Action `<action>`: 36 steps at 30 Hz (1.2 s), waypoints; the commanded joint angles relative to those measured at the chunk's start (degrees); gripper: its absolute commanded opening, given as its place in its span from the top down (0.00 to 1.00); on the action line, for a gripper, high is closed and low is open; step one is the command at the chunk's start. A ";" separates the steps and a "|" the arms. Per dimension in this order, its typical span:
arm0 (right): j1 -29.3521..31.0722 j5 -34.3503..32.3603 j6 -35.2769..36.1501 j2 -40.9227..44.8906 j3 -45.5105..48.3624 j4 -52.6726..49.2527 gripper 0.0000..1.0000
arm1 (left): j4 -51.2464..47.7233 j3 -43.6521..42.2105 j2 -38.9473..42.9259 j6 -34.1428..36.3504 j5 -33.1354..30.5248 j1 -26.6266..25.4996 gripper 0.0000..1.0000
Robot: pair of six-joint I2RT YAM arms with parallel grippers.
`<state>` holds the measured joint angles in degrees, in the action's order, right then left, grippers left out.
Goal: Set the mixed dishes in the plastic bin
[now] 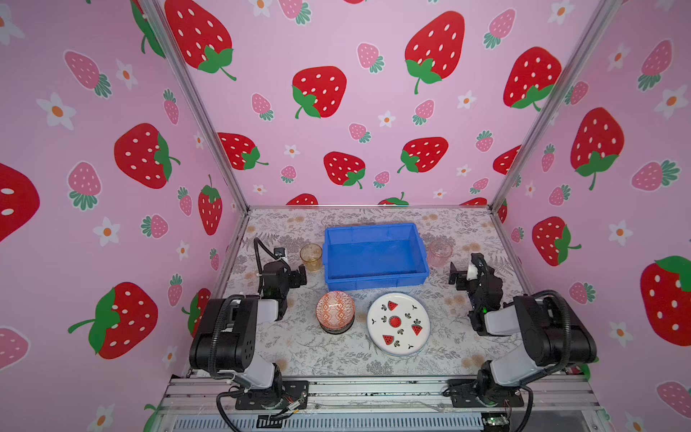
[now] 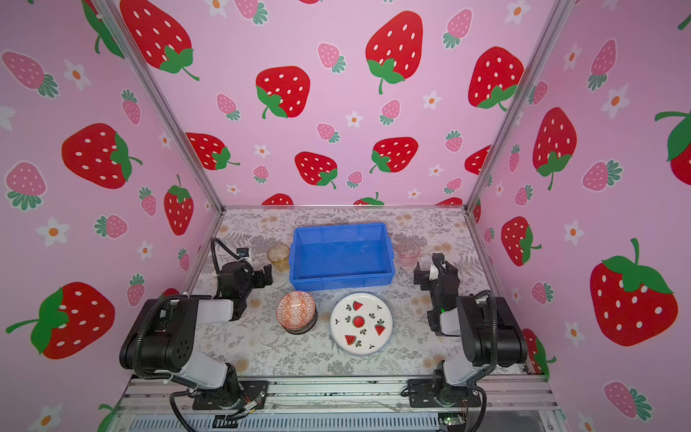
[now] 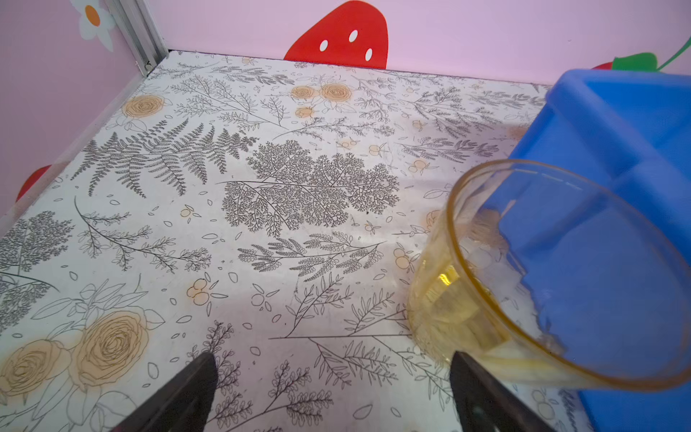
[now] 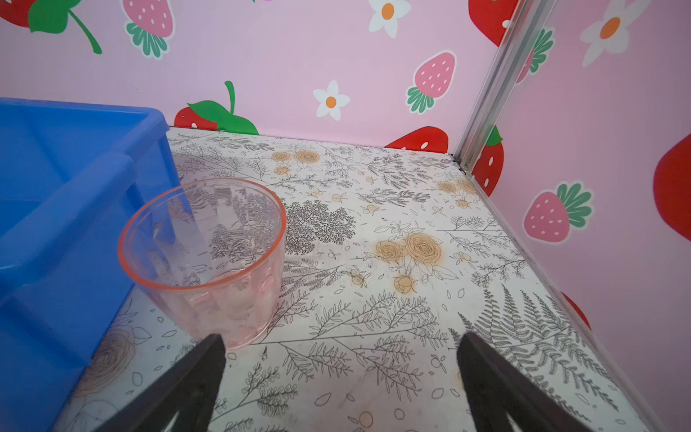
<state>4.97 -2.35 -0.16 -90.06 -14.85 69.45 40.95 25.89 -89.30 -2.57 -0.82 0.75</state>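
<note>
The blue plastic bin (image 1: pixel 375 278) (image 2: pixel 342 281) stands empty at mid-table. An amber tumbler (image 1: pixel 311 257) (image 3: pixel 523 269) stands upright at its left side, a pink tumbler (image 1: pixel 440 253) (image 4: pixel 203 258) at its right. In front of the bin an orange patterned bowl (image 1: pixel 335 310) rests in a dark bowl, beside a watermelon-print plate (image 1: pixel 398 324). My left gripper (image 1: pixel 297 277) (image 3: pixel 332 377) is open just short of the amber tumbler, holding nothing. My right gripper (image 1: pixel 460 277) (image 4: pixel 342 359) is open near the pink tumbler, also holding nothing.
Pink strawberry-print walls with metal corner posts (image 1: pixel 194 101) enclose the floral table on three sides. An aluminium rail (image 1: pixel 374 392) with both arm bases runs along the front edge.
</note>
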 commanded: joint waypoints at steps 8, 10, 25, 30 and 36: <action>0.13 -0.02 -0.02 0.06 -0.77 1.69 0.01 | 1.24 1.00 0.68 1.16 0.51 -0.14 0.01; 0.12 -0.02 -0.10 0.06 -0.81 1.70 0.01 | 1.26 1.00 0.61 1.17 0.54 -0.20 0.01; 0.12 -0.13 -0.12 -0.02 -0.70 1.72 0.01 | 1.15 1.09 0.62 0.77 1.52 0.54 0.01; 0.12 -0.11 -0.11 0.02 -0.70 1.69 0.01 | 1.15 1.09 0.62 0.72 1.61 0.49 0.01; 0.12 -0.87 -0.71 1.45 -1.23 -0.07 0.01 | 0.81 0.60 2.62 -0.90 -3.71 0.12 0.01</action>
<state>4.97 -2.46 -0.25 -90.00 -14.87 69.36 40.93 25.89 -89.17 -2.79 -0.56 0.97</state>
